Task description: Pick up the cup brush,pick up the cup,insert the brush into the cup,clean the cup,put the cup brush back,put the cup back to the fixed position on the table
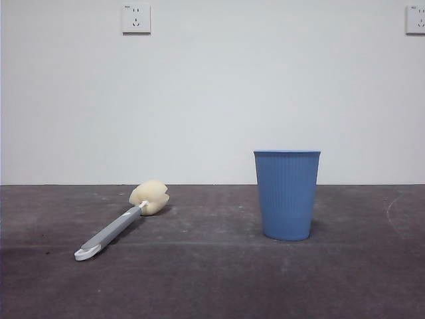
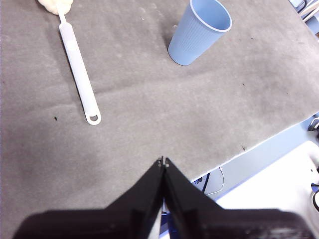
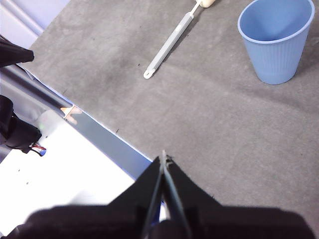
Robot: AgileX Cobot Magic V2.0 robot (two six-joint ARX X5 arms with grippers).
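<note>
Matte grey-brown surface [image 1: 212,279], faintly scuffed, below plain white wall [image 1: 212,93] with two sockets [image 1: 136,18]. Blue ribbed cup [image 1: 287,194] upright, tapered to base, right of centre. Cup brush [image 1: 123,221] flat, well apart to its left: grey handle, cream sponge head. Left hand [image 2: 163,162] and right hand [image 3: 164,158] both pressed closed, empty, poised above near edge.

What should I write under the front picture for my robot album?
A blue cup stands upright on the table, with the cup brush lying apart beside it, waiting to be picked up.
</note>
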